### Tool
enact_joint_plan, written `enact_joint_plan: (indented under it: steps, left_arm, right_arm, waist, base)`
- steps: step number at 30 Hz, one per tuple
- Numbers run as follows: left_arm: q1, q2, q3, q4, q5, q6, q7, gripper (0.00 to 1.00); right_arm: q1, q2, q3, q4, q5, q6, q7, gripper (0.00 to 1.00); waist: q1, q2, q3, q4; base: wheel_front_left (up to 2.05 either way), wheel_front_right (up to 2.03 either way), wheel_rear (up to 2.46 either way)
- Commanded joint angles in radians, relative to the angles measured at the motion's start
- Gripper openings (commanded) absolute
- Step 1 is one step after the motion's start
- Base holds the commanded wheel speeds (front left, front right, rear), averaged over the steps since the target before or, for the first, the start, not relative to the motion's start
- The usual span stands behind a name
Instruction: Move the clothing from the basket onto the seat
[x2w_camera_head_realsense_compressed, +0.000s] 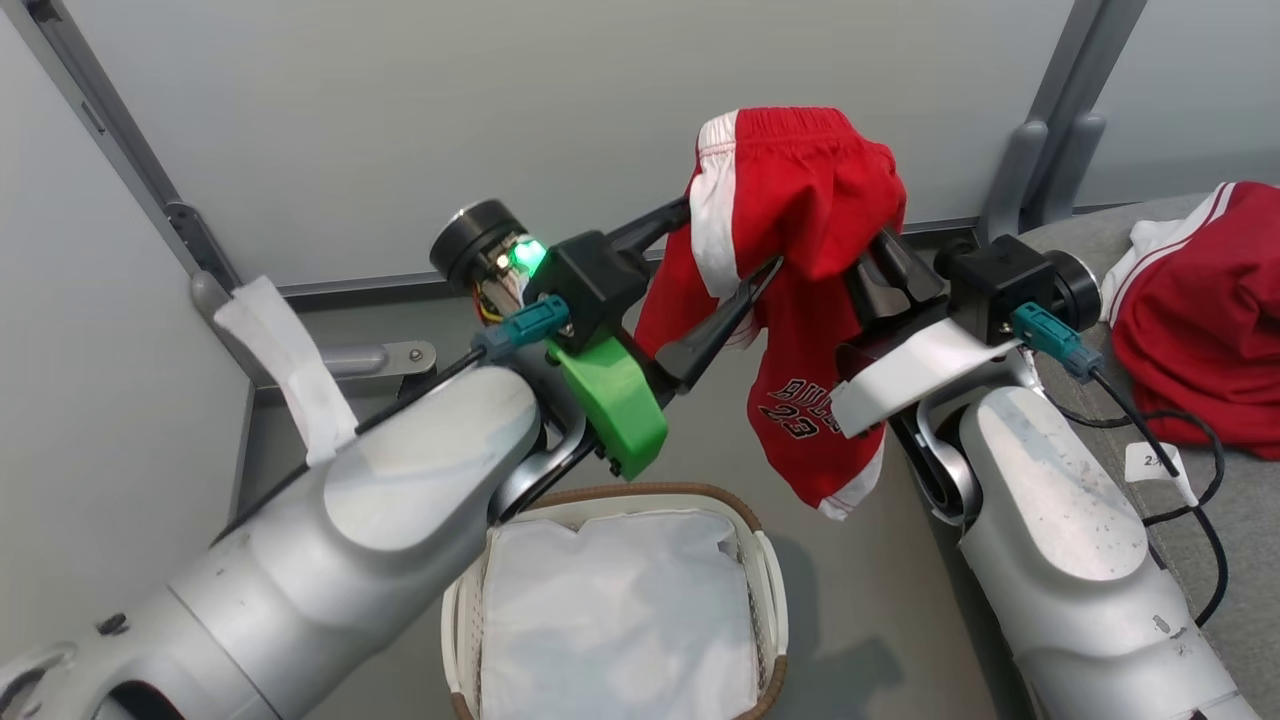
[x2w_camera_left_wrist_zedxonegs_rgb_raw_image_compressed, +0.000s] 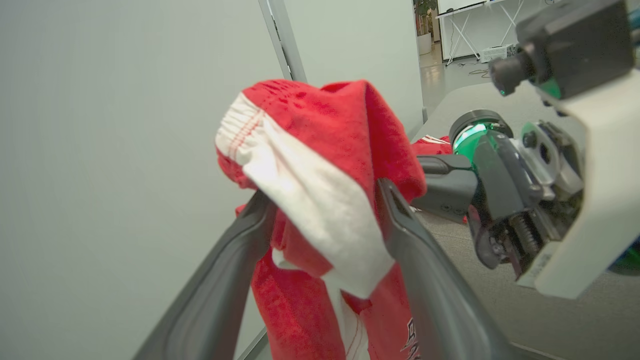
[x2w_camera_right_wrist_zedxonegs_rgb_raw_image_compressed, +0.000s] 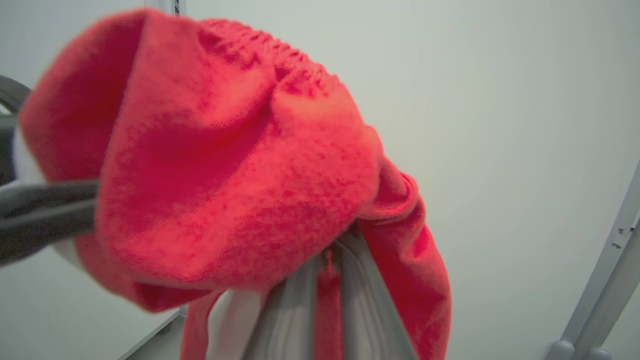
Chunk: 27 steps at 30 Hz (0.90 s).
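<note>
Red shorts (x2w_camera_head_realsense_compressed: 800, 190) with white side panels and a printed number hang in the air above the floor, between my two grippers. My right gripper (x2w_camera_head_realsense_compressed: 885, 262) is shut on their upper part; in the right wrist view its fingers (x2w_camera_right_wrist_zedxonegs_rgb_raw_image_compressed: 300, 300) pinch red fabric (x2w_camera_right_wrist_zedxonegs_rgb_raw_image_compressed: 225, 175). My left gripper (x2w_camera_left_wrist_zedxonegs_rgb_raw_image_compressed: 325, 195) stands open, its fingers spread with the shorts (x2w_camera_left_wrist_zedxonegs_rgb_raw_image_compressed: 320, 130) draped over and between them. Below is the basket (x2w_camera_head_realsense_compressed: 770, 560), showing its white liner (x2w_camera_head_realsense_compressed: 620, 620). A second red garment (x2w_camera_head_realsense_compressed: 1200, 320) lies on the grey seat (x2w_camera_head_realsense_compressed: 1240, 520) at the right.
Pale wall panels and grey metal frame posts (x2w_camera_head_realsense_compressed: 1040, 130) stand close behind the grippers. A black cable with a white tag (x2w_camera_head_realsense_compressed: 1150, 460) runs over the seat by my right forearm. A strip of white tape (x2w_camera_head_realsense_compressed: 290, 370) sticks out from my left forearm.
</note>
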Motion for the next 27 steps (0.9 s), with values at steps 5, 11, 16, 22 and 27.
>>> enact_joint_plan:
  steps: [5,11,16,22,27]
  left_arm:
    - [0.147,-0.003,0.073,-0.005,0.029,0.02,0.0,1.0]
    - [0.321,-0.023,0.179,-0.005,0.065,0.022,0.0,1.0]
    - [0.453,-0.051,0.281,-0.011,0.11,0.011,0.0,1.0]
    - [0.545,-0.082,0.377,-0.002,0.197,-0.001,0.0,1.0]
    - [0.571,-0.105,0.413,-0.008,0.239,-0.008,0.0,1.0]
  right_arm:
    - [0.017,-0.003,-0.036,-0.035,0.006,-0.001,-0.002,0.0]
    - [0.038,-0.003,-0.072,-0.063,-0.003,-0.001,-0.002,0.0]
    - [0.059,-0.003,-0.099,-0.079,-0.008,-0.001,-0.002,0.0]
    - [0.081,-0.003,-0.128,-0.083,-0.009,-0.001,-0.002,0.0]
    - [0.077,-0.004,-0.139,-0.079,-0.012,-0.001,-0.002,0.0]
  waist:
    - [0.0,0.0,0.014,0.003]
    - [0.0,0.0,0.023,0.006]
    - [0.0,0.0,0.028,0.007]
    - [0.0,0.0,0.039,-0.005]
    - [0.0,0.0,0.057,-0.055]
  base:
    - [0.0,0.0,0.0]
    - [0.0,0.0,0.0]
    - [0.0,0.0,0.0]
    - [0.0,0.0,0.0]
    - [0.0,0.0,0.0]
